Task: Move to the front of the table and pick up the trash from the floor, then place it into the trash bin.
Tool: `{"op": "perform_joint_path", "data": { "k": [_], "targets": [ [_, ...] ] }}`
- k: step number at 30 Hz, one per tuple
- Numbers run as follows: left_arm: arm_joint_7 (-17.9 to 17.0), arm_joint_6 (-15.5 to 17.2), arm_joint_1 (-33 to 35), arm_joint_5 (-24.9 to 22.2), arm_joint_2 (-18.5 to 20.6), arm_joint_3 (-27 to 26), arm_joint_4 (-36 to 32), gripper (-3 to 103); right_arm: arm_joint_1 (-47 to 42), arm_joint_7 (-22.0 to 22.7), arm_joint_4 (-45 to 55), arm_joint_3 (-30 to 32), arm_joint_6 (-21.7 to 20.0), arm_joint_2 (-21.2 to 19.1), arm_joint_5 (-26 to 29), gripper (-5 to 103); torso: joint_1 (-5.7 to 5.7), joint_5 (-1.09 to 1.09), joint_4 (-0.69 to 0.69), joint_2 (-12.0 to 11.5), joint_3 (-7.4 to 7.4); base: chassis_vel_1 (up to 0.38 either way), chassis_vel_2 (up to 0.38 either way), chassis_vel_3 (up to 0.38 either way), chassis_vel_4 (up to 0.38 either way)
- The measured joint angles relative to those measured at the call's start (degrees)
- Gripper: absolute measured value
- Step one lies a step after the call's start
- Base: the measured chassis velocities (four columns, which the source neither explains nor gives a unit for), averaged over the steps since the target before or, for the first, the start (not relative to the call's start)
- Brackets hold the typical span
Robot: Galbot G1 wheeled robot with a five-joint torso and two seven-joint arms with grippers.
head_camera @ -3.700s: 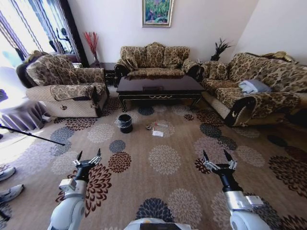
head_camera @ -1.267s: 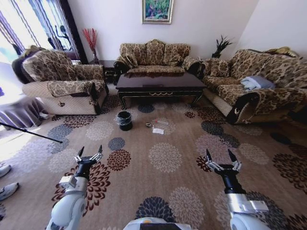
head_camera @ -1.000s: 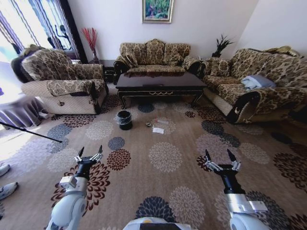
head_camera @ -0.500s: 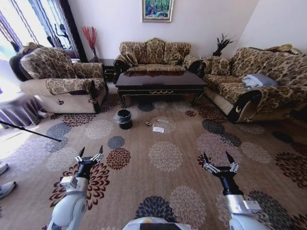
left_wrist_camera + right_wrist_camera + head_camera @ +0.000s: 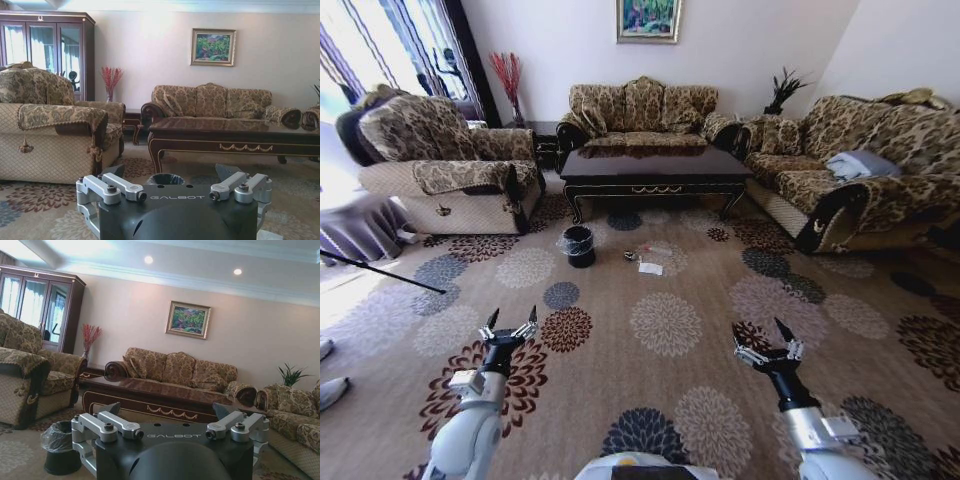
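Trash point(image 5: 646, 262) on carpet point(image 5: 660, 330) before the table point(image 5: 655, 170).
Bin point(image 5: 579, 246) sits left of it; left gripper point(image 5: 510, 325) and right gripper point(image 5: 764, 345) hover near, both open, empty.

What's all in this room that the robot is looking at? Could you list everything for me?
table: one, dark glossy wood with gold trim, middle of the seating.
trash bin: one, black with clear liner, on the floor before the table's left end.
trash: small bits, a white paper plainest, on the floor right of the bin.
floor: tan carpet with round flower medallions.
sofas: three, brown patterned; back, left, right.
painting: one, green, framed, back wall.
red branches: one vase, back left corner.
cabinet: one, dark wood with glass doors, left wall.
left gripper: open, well above the carpet.
right gripper: open, well above the carpet.
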Motion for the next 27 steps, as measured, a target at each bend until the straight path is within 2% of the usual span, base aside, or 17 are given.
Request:
{"op": "perform_joint_path", "data": {
  "k": [6, 9, 13, 27],
  "targets": [
    [0.2, 0.0, 0.2, 0.0, -0.1, 0.0, 0.0, 100, 0.2, 1.0, -0.5, -0.2, 0.1, 0.3, -0.2, 100, -0.61, 0.01, 0.0, -1.4, -0.79, 0.0, 0.0, 0.0, 0.0],
    [0.5, -0.5, 1.1, 1.1, -0.3, 0.6, -0.5, 100, 0.7, 4.4, -0.8, -0.6, -0.8, 0.2, -0.1, 100, -1.06, 0.01, 0.0, -2.5, -1.46, 0.0, 0.0, 0.0, 0.0],
    [1.0, -1.5, 2.7, 3.1, -1.1, 2.0, -0.9, 100, 1.1, 5.9, -0.8, -0.6, -0.8, 0.0, 0.2, 100, -1.48, 0.01, 0.0, -3.5, -2.03, 0.0, 0.0, 0.0, 0.0],
    [1.0, -2.2, 6.7, 3.6, -1.0, 2.6, -3.9, 100, 2.0, 8.0, -2.0, -0.8, -0.7, -0.2, 0.8, 100, -2.84, 0.01, 0.0, -6.9, -4.08, 0.0, 0.0, 0.0, 0.0]
  ]
}}
